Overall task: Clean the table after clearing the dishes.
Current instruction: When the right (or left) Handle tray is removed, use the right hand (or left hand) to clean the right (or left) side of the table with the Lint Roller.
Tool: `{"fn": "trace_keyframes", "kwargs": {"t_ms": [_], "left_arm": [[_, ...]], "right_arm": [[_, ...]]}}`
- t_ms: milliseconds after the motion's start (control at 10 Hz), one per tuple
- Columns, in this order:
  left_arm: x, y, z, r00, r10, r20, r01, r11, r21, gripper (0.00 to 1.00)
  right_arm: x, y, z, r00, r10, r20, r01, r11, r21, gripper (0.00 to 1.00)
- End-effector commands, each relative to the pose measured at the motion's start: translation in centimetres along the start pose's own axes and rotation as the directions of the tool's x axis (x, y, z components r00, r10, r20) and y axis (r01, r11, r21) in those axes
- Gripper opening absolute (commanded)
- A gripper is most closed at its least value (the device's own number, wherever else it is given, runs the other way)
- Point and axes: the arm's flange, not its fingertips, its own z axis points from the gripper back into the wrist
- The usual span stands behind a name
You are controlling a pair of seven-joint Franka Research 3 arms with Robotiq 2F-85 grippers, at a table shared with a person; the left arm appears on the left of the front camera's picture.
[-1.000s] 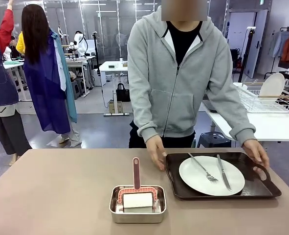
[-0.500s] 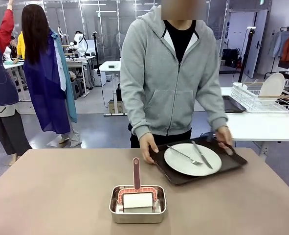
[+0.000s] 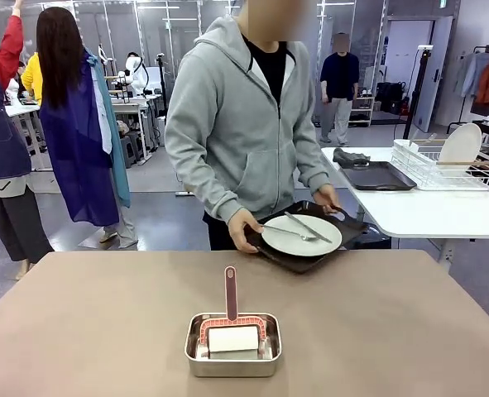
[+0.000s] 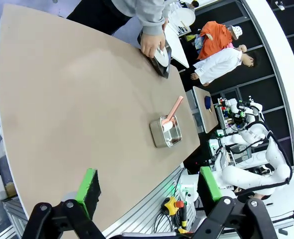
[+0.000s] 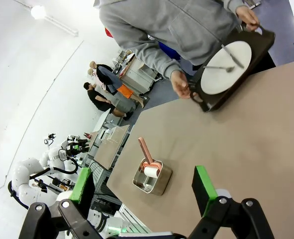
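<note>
My left gripper (image 4: 149,185) fingers spread, right gripper (image 5: 143,186) likewise, steel pan (image 5: 154,185) beyond them, brush (image 5: 146,149) inside I think, tray (image 5: 210,103) farther.

Matt, smooth worktop (image 3: 95,314); pan (image 3: 232,368) of bright bare metal; plate (image 3: 290,244) glossy white; tray (image 3: 298,262) dark, dull-sheened.

White plate (image 3: 298,246) w/ fork (image 3: 287,231), knife (image 3: 308,227) on dark tray (image 3: 298,264), held past far edge of taupe table (image 3: 103,331).

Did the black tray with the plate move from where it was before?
Yes. The person has lifted the tray off the table, up and toward picture left, nearer in line with the steel pan, which stayed put.
</note>
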Motion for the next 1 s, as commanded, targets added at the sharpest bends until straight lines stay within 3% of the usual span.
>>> {"fn": "trace_keyframes", "kwargs": {"t_ms": [0, 200, 500, 700, 900], "left_arm": [[-0.2, -0.4, 0.4, 1.000, -0.007, -0.009, 0.007, 1.000, 0.010, 1.00], [-0.2, -0.4, 0.4, 1.000, -0.007, -0.009, 0.007, 1.000, 0.010, 1.00], [-0.2, -0.4, 0.4, 1.000, -0.007, -0.009, 0.007, 1.000, 0.010, 1.00], [-0.2, -0.4, 0.4, 1.000, -0.007, -0.009, 0.007, 1.000, 0.010, 1.00], [-0.2, -0.4, 0.4, 1.000, -0.007, -0.009, 0.007, 1.000, 0.010, 1.00]], "right_arm": [[0.0, 0.3, 0.0, 1.000, 0.005, 0.000, -0.005, 1.000, 0.005, 1.00], [0.0, 0.0, 0.0, 1.000, 0.000, 0.000, 0.000, 1.000, 0.000, 1.00], [4.2, 6.2, -7.1, 0.980, 0.108, -0.169, -0.122, 0.990, -0.077, 1.00], [7.4, 9.1, -13.8, 0.920, 0.170, -0.354, -0.210, 0.975, -0.076, 1.00], [8.4, 12.9, -23.2, 0.786, 0.256, -0.562, -0.325, 0.946, -0.023, 1.00]]}}
